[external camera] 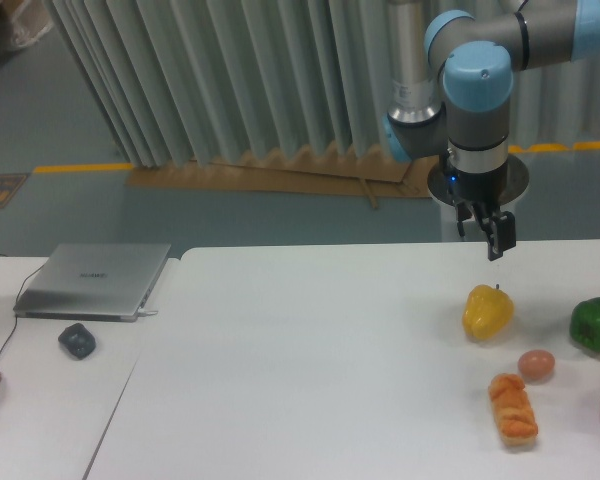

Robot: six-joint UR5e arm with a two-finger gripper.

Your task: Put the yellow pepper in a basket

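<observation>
Nearest the camera lies 1 orange loaf (513,408), well below the jaws. Gripper (496,243) hangs empty; jaw spacing cannot be determined. Yellow pepper (488,311) sits directly beneath the jaws, apart. Judged light, stiff, glossy-slippery: grasp across its widest body.

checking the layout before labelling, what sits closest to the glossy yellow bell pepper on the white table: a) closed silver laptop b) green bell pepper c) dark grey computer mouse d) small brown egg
d: the small brown egg lies just right of and below the glossy yellow bell pepper, nearer than anything else.
</observation>
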